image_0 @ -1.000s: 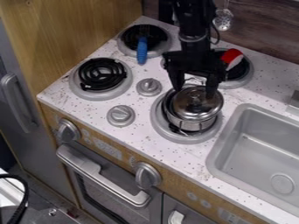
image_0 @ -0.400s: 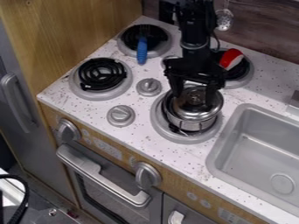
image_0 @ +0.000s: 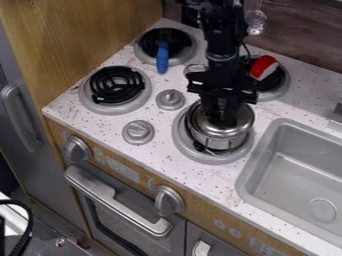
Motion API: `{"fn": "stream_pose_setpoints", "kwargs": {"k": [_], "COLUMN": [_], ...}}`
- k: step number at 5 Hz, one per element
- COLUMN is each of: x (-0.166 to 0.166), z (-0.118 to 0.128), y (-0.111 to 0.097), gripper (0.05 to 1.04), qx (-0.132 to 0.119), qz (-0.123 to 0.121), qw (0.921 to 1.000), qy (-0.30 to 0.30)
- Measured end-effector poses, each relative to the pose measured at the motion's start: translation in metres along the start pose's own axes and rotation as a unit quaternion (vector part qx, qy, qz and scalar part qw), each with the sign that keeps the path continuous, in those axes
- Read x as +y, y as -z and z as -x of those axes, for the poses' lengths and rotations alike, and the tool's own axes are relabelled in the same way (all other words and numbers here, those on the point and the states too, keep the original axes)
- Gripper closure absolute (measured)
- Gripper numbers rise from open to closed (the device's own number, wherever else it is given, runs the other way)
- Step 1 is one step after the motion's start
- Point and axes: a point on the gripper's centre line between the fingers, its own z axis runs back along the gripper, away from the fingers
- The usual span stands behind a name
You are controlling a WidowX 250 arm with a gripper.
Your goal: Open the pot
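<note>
Pot: a small metal pot, the landmark here, sits upright on the front-right burner. Its thin walls suggest something light and stiff, able to skid on the coil if pushed sideways.
Lid: the shiny lid rests on the pot, so the pot is not yet open. It looks smooth, rigid and slippery at the rim; the best hold should be a knob at its centre, though that spot is hidden.
Claw: the black gripper points down directly over the pot, fingers drawn together and apparently pinching the lid at its middle.
Next move: a straight, slow lift would suit; a tilt could catch the rim and drag the pot along.
Counter: white and speckled, hard and flat around the pot, with two grey knobs to its left.
Burners: a black coil lies left of the pot; a blue-handled utensil lies beyond it, to the left, and a red-and-white object behind it, to the right.
Sink: a grey basin right of the pot.
Room: a slotted spoon hangs by the dark wooden wall behind the pot.
</note>
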Motion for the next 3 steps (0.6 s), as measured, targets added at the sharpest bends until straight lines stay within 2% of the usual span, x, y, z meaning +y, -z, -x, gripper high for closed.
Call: {"fn": "stream_pose_setpoints", "kwargs": {"k": [1,3], "x": [0.0036,0.0136], "z": [-0.0003,0.0007], "y": [-0.0005,-0.0048], "gripper": [0.824,0.824], "qx": [0.002,0.012], "qz": [0.000,0.007], "qw": [1.0000,0.9997], "qy": [-0.006,-0.021]}}
